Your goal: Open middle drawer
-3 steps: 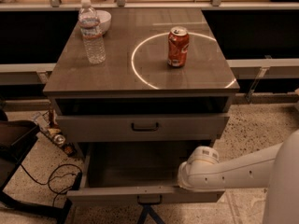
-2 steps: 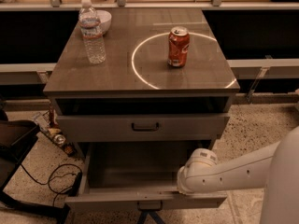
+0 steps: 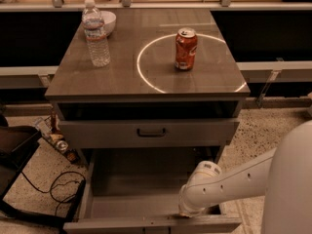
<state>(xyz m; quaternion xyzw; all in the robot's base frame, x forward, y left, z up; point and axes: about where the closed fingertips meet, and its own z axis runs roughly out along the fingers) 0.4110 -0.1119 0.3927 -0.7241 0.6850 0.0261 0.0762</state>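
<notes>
The middle drawer [image 3: 146,179] of the wood-topped cabinet [image 3: 146,77] is pulled far out and shows its plain grey inside. Its front panel [image 3: 122,224] lies along the bottom edge of the view, and its handle is hidden. My white arm [image 3: 234,182] reaches in from the right. My gripper [image 3: 187,213] sits at the drawer's front edge, right of centre, hidden under the wrist. The top drawer [image 3: 148,132] above it has a small dark bar handle and stands slightly out. The bottom drawer is hidden.
On the cabinet top stand a water bottle [image 3: 95,33], a white bowl [image 3: 108,21] and a red soda can [image 3: 185,48]. Black cables [image 3: 53,189] and small bottles [image 3: 61,143] lie on the floor at the left. A dark chair part [image 3: 12,155] stands at the far left.
The middle drawer has come further out toward the camera, with my arm and gripper moving along with its front edge. The things on top have not moved.
</notes>
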